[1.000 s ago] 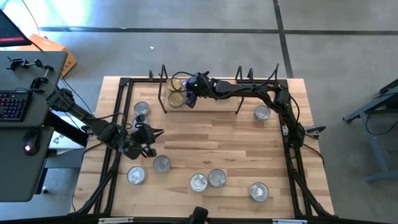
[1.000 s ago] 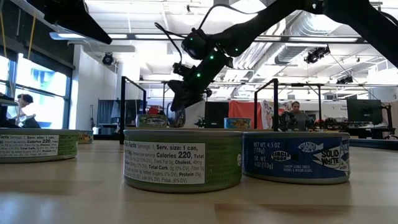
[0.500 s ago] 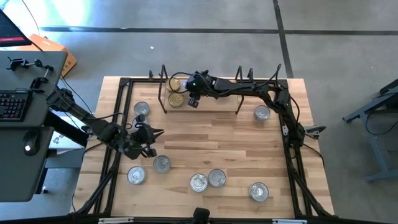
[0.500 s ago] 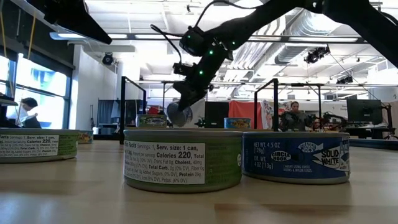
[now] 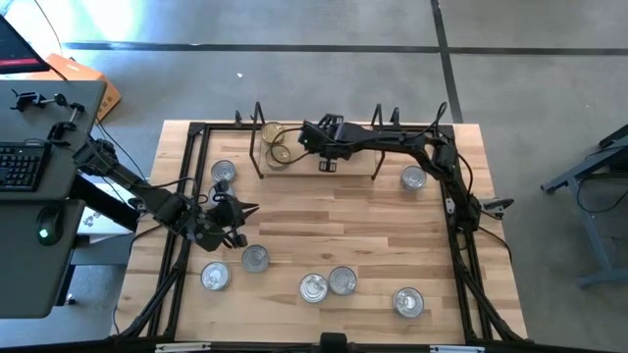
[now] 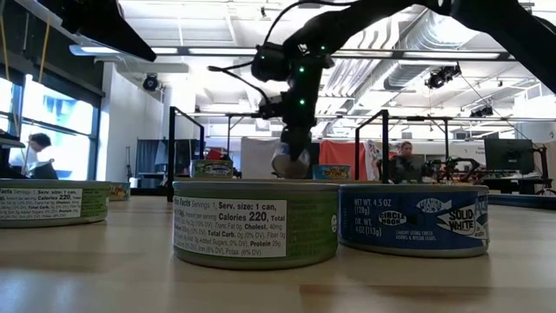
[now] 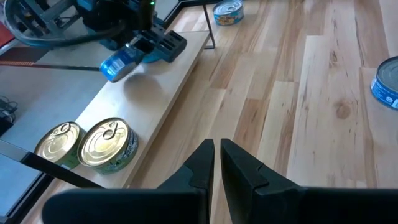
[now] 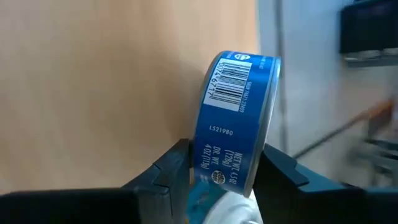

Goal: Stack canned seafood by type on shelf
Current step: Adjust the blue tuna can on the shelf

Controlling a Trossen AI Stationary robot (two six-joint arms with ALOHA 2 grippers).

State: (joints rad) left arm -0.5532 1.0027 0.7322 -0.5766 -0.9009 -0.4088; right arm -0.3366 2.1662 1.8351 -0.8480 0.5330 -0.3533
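Observation:
My right gripper (image 5: 327,162) is over the shelf (image 5: 353,169), a light-wood board in a black rod frame at the table's far side. It is shut on a blue tin (image 8: 239,106). It also shows in the low view (image 6: 291,163) and the left wrist view (image 7: 121,62). Two gold-lidded tins (image 5: 278,143) stand flat side by side on the shelf's left end, and they also show in the left wrist view (image 7: 87,144). My left gripper (image 5: 238,211) is shut and empty, high over the table's left half, its fingers (image 7: 214,158) pointing toward the table's right side. My right gripper pinches the blue tin between its two fingers (image 8: 174,165), one on each flat end, so the labelled side wall (image 8: 224,134) faces the wrist camera. The fingers point down from above. The tin is on edge, a little above the shelf board.
Several silver-lidded tins stand on the tabletop: two at the left (image 5: 223,172), one at the right (image 5: 413,177), and several along the near side (image 5: 255,258) (image 5: 313,287) (image 5: 407,302). Black frame rods (image 5: 378,147) rise at the shelf's ends. A person (image 6: 408,161) shows in the room beyond.
My right gripper has carried the blue tin along the shelf toward the table's right edge, away from the two gold tins. It has turned so that it now points down at a slant. The tin stays clear of the board.

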